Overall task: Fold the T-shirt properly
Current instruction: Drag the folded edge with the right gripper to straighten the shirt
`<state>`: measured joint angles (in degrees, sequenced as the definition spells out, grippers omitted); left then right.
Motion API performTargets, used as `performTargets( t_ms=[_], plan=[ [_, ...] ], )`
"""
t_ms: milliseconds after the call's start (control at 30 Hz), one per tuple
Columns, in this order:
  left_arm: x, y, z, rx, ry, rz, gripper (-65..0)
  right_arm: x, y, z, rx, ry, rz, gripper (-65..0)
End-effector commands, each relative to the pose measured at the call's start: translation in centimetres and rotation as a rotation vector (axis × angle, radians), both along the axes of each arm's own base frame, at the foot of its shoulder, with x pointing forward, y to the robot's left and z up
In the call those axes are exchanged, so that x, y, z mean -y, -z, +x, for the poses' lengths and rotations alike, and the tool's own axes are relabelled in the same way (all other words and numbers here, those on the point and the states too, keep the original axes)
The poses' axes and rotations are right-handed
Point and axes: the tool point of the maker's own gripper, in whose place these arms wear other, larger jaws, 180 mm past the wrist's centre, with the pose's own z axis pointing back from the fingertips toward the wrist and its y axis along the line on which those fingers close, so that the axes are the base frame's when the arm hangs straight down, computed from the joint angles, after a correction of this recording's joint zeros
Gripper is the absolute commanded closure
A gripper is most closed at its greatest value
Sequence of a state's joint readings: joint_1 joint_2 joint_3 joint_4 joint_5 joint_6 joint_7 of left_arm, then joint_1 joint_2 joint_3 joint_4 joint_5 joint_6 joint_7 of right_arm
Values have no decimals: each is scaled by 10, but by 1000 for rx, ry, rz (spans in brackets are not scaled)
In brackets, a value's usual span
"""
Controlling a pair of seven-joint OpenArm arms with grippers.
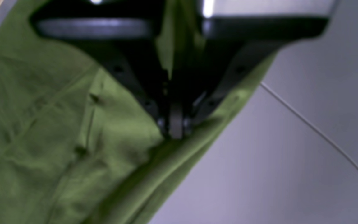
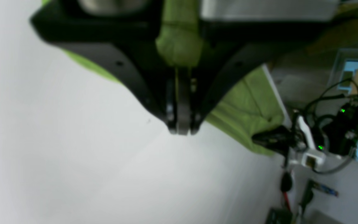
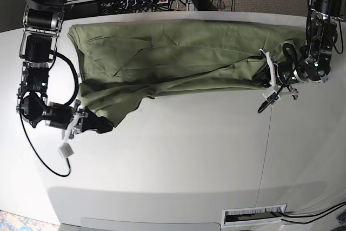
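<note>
T-shirt (image 3: 178, 52): early stage, stretched along white worktop (image 3: 189, 155), both grippers' jaws clamped on its edges, left gripper (image 1: 176, 129), right gripper (image 2: 181, 129); neat folding outstanding.

No readable text, label, brand, number or sign is shown in any view. A small bright panel (image 2: 350, 73) is seen at the right edge of the right wrist view, but it is too blurred to be read.
</note>
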<state>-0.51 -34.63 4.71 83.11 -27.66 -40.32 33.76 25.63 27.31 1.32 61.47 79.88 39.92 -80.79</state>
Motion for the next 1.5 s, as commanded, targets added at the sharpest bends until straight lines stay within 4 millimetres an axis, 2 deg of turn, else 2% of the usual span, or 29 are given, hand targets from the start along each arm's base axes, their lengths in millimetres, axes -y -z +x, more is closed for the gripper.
performTargets(
  t_ms=[0, 167, 467, 567, 733, 867, 1000, 1167, 1333, 1467],
  plan=[
    [-10, -3, 4, 9, -5, 36, 0, 7, -21, 7, 55, 14, 22, 0],
    [-9, -4, 5, 17, -5, 28, 0, 15, -8, -8, 14, 25, 38, 0],
    [-8, -6, 7, 28, -5, 24, 0, 11, 30, -42, -89, 18, 40, 0],
    [-8, -6, 7, 28, -5, 23, 0, -1, 34, -52, -89, -8, 44, 0],
    [-7, -5, 6, 27, -5, 21, 0, -33, 32, -72, -55, -83, 61, 0],
    [-6, -5, 6, 27, -5, 19, 0, -55, 39, -99, -71, -170, 43, 0],
    [-7, -5, 6, 28, -3, 26, 0, -67, 48, -117, -100, -219, 39, 0],
    [-8, -4, 6, 28, -2, 34, 0, -58, 57, -122, -122, -220, -16, 0],
    [-11, -1, 6, 29, 4, 63, 0, -27, 60, -126, -142, -211, -106, 0],
    [-11, -2, 6, 30, 4, 62, 0, -8, 55, -129, -153, -203, -127, 0]
  ],
)
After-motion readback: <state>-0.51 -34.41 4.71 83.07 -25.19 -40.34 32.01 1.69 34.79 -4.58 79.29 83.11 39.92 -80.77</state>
